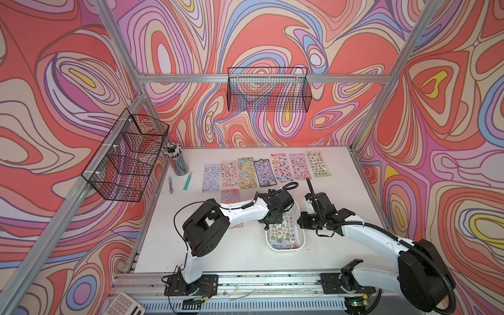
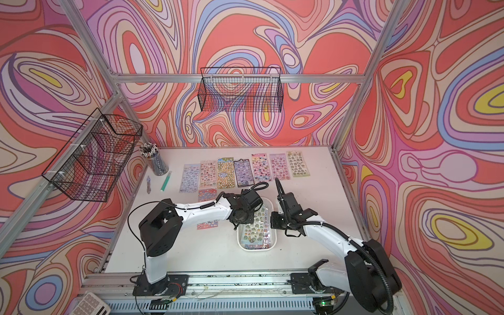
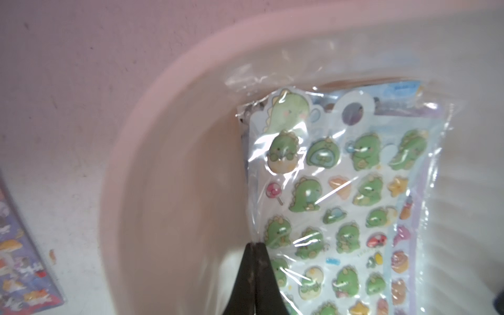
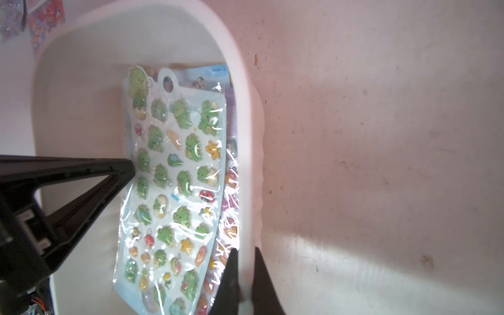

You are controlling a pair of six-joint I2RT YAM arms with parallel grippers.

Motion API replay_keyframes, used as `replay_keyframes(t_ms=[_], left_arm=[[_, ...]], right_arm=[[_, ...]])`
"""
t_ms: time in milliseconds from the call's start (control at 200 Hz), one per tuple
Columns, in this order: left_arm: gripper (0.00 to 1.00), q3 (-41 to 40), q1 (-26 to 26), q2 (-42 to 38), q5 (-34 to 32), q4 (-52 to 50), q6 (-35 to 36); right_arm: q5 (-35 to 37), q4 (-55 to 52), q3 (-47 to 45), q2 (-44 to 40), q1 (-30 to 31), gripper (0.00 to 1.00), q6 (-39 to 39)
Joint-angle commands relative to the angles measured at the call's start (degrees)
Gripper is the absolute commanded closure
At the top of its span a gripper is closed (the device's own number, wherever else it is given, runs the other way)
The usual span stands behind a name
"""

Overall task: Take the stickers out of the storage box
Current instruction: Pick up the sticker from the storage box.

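The left fingers [image 3: 245,275] are pinched together on the wrapper edge of the top dinosaur sheet [image 3: 341,191] in the storage box [image 4: 81,54]; the right fingers [image 4: 230,275] clamp its rim. The lift should be slow, taking only 1 sheet.

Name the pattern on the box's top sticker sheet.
Top sheet: green cartoon dinosaurs on pale blue; clearest in right wrist view.

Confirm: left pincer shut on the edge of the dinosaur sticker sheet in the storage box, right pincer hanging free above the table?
No. The right pincer isn't hanging free: the right wrist view shows it shut on the storage box rim, one jaw inside, one outside. The left pincer is shut on the dinosaur sticker sheet edge, as you said.
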Motion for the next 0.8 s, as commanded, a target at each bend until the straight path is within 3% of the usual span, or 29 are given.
replay_keyframes(t_ms=[0, 536, 791], left_arm=[[1.0, 1.56, 0.07, -3.78, -2.81, -4.32, 0.89], [1.0, 5.36, 0.21, -15.14, -3.61, -1.26, 3.49], [1.0, 5.3, 3.32, -21.84, 1.94, -3.39, 8.36]], right_arm=[[0.3, 1.11, 0.44, -0.44, -0.17, 1.0, -0.27], [0.33, 1.61, -0.14, -0.2, -0.2, 1.0, 0.03], [0.12, 1.66, 0.13, -0.2, -0.21, 1.0, -0.04]])
